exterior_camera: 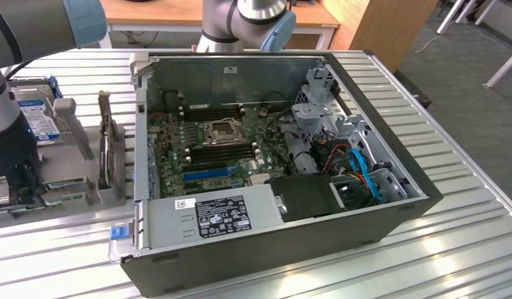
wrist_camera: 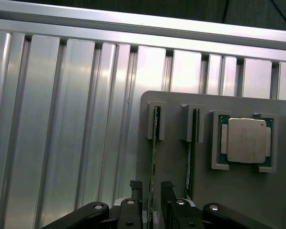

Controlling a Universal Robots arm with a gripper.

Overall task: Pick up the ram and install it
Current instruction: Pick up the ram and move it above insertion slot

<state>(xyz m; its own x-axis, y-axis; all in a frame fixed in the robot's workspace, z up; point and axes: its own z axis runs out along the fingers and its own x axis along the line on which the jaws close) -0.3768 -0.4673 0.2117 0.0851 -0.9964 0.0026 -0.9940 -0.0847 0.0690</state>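
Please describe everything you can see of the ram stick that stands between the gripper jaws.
The ram is a thin green board seen edge-on. It stands on its long edge in the grey holder, with one end in a raised slot. The jaws of the gripper stand open on either side, not visibly touching it.

Bench [exterior_camera: 476,240]: ribbed metal slats.
On it: open computer case [exterior_camera: 281,261], centre; grey parts holder [exterior_camera: 98,194], exterior view's left.
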